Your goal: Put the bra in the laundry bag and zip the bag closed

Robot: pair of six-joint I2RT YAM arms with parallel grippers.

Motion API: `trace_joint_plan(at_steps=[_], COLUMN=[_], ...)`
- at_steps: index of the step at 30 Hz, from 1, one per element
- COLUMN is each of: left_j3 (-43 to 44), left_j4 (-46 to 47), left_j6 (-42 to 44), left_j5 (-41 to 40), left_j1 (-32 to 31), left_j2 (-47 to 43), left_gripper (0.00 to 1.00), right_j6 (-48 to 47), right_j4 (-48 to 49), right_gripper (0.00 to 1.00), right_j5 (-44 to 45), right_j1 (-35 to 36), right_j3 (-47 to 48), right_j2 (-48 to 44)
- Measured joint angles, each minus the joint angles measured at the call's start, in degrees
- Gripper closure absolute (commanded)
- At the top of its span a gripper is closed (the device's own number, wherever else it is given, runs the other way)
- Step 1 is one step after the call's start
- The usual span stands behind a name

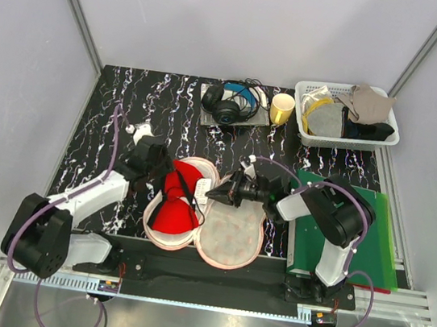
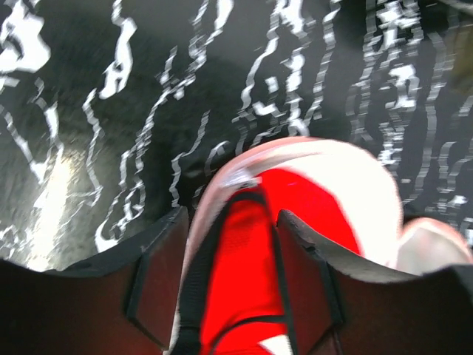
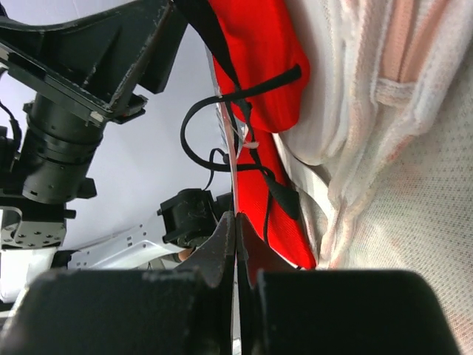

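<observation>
Pale grey walls (image 1: 247, 21) closed in the table (image 1: 122, 97) on three sides. Its top was black, veined with white, under even light

Headphones (image 1: 228, 104) and a yellow cup (image 1: 282, 107) side by side — a white basket (image 1: 350, 142) of cloths (image 1: 369, 103), a green board (image 1: 378, 243).

- Bra (image 1: 176, 206): bright red, with black straps.
- Bag (image 1: 229, 234): peach-pink outside, whitish inside, pink edging.
- Table (image 1: 129, 102): black, streaked with white marbling.
- Cup (image 1: 282, 107): yellow.
- Basket (image 1: 310, 91): white.
- Mat (image 1: 383, 235): green.
- Headphones (image 1: 228, 104): black with blue.
</observation>
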Motion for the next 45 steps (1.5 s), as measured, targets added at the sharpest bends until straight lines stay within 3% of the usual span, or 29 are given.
trace_joint_plan(at_steps=[3,12,25,28,34,42,44,45], left_j3=[-1.4,-1.2,-1.3,-1.3,-1.3,-1.3,-1.3,-1.3], left_j4=[1.1,8.5,13.6,13.8,13.8,13.1,12.9,12.7], left_j6=[-0.2,1.2,1.4,1.6,2.5,3.5,3.8,4.0], left_j5=[-0.6,6.9,14.2,14.8,14.8,14.9,15.1,15.3], left_j1=[0.3,1.4,-0.7,-1.2,-1.3,-1.4,-1.4,-1.5], left_j2=[0.5,8.2,9.5,11.0,11.3,10.0,9.4,9.2], left_gripper=[0.45,0.83,0.87,0.86,0.84,0.76,0.75,0.75], right_j6=[1.5,7.0,7.0,5.0,-2.0,-14.7,-17.7,-19.1], right_j4=[0.1,4.3,0.2,-3.8,-15.2,-37.0,-42.9,-46.2], right_gripper=[1.0,1.0,0.96,0.87,0.61,0.21,0.01,0.0], right_j5=[1.9,8.9,14.1,14.6,16.2,20.1,21.6,22.4], right_j1=[0.9,3.4,5.0,5.2,5.3,5.7,5.8,5.8], right_j3=[-0.7,-1.2,3.8,5.4,6.7,9.9,10.0,10.0], right_j2=[0.0,2.0,4.9,4.9,3.2,-11.3,-16.2,-18.7])
